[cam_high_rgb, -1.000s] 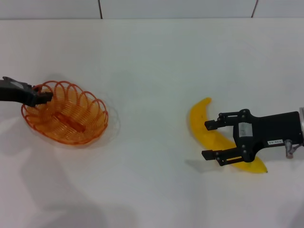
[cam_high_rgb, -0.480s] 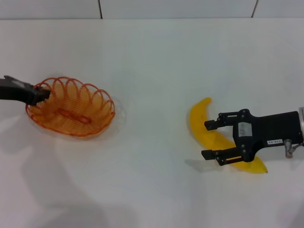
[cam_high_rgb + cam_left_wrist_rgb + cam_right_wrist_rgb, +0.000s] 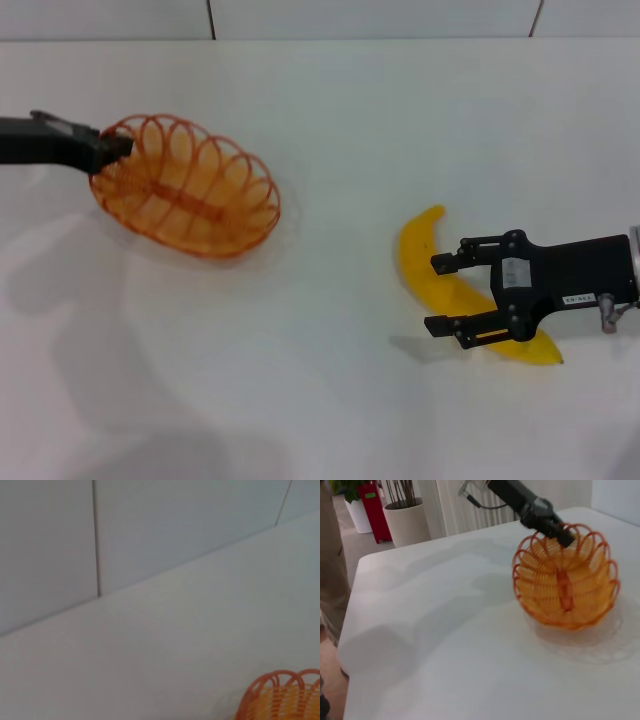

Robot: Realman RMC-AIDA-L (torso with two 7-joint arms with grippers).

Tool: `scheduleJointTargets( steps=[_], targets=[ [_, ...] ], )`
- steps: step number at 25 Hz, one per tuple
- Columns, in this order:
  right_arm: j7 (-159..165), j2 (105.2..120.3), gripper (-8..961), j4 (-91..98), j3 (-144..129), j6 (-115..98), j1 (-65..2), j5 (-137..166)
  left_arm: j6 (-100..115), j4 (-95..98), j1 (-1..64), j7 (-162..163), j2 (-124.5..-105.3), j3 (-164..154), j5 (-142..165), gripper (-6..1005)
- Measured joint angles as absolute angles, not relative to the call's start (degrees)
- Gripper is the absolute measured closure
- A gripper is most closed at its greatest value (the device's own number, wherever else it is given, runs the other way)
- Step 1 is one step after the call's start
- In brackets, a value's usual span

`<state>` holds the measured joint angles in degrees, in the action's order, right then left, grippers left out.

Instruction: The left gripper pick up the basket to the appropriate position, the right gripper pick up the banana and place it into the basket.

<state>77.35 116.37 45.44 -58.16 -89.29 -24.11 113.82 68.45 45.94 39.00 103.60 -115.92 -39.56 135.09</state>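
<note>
The black left gripper point(image 3: 112, 150) is clamped on the rim of the light orange looped-wire basket point(image 3: 190, 190), carrying it tilted. The black right gripper point(image 3: 445, 295), its fingers apart, straddles the smooth yellow curved banana point(image 3: 425, 260) under it. The banana looks firm but slippery, so its thick middle seems the best place to hold.

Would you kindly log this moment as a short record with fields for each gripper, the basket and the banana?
left gripper: shut on the rim of the orange looped-wire basket, at the table's left side
basket: tilted, raised off the white table, empty
right gripper: open, jaws either side of the yellow curved banana
banana: lying on the table, right of the basket
</note>
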Motion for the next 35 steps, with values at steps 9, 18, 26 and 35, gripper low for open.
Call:
scheduleJointTargets(
  steps=[9, 18, 26, 35],
  targets=[
    [77.3, 116.37, 149, 45.4, -58.2, -89.3, -24.2, 113.8, 67.6, 45.3, 38.8, 100.0, -116.13, -39.3, 128.8, 908],
    [77.4, 116.36, 149, 45.4, -58.2, -89.7, -24.5, 113.8, 65.7, 41.1, 38.3, 97.0, -116.22, -38.9, 124.7, 909],
    [77.5, 116.37, 149, 45.4, -58.3, -89.8, -24.6, 113.8, 62.0, 35.6, 37.9, 93.7, -116.27, -38.8, 120.3, 909],
    [78.1, 116.37, 149, 44.5, -59.9, -89.7, -25.7, 113.8, 60.3, 32.5, 37.5, 92.2, -116.35, -38.9, 117.6, 910]
  ],
)
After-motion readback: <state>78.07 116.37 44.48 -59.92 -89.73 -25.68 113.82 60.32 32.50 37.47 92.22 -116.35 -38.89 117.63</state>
